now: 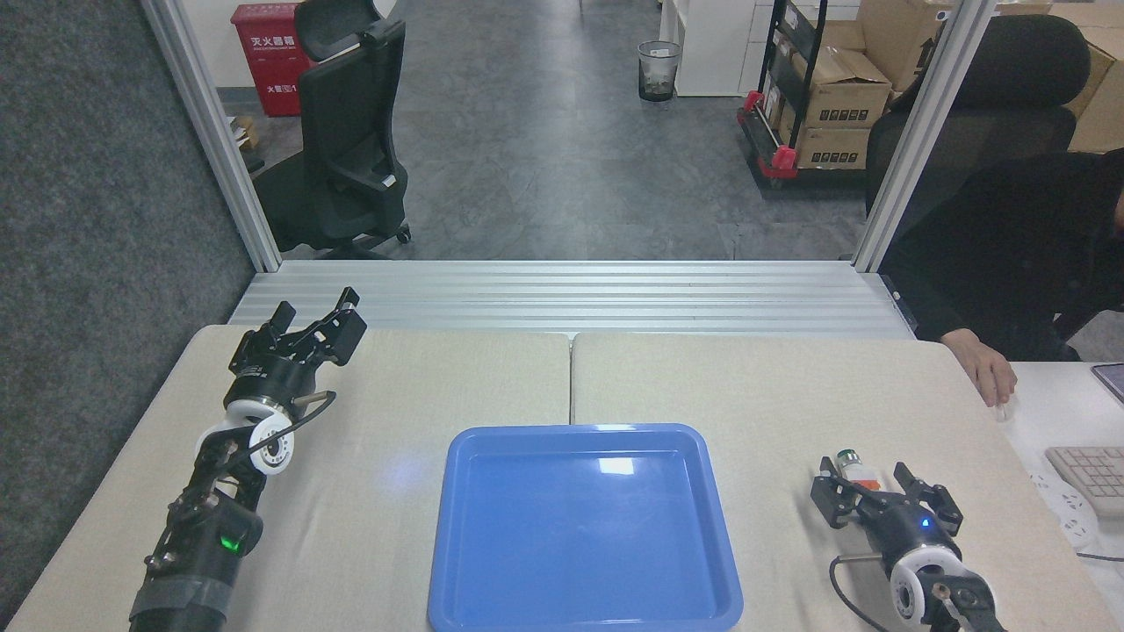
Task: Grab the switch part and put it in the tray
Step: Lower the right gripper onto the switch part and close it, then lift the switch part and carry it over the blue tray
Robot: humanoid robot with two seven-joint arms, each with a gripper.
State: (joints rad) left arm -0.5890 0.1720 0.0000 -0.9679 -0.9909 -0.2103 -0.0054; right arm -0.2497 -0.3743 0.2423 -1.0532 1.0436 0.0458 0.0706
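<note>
The right gripper [882, 500] sits low over the right half of the bench [746, 395], its fingers [830, 502] spread wide apart and grasping nothing. The switch part [853, 469] lies on the bench between those spread fingers at their far end, its dark green, silver-rimmed cap pointing away from the robot and its orange middle piece showing beside the white body; whether either finger touches it cannot be told, since the gripper body hides the near end of the part. The tray [584, 614], glossy blue, rests on the bench to the left of the switch part, near it but apart. The left gripper [316, 329] is raised over the far left corner of the bench, well apart from the tray, its fingers parted and grasping nothing. A person's hand [988, 369] rests on the far right edge of the bench, beside a keyboard [1089, 474].
</note>
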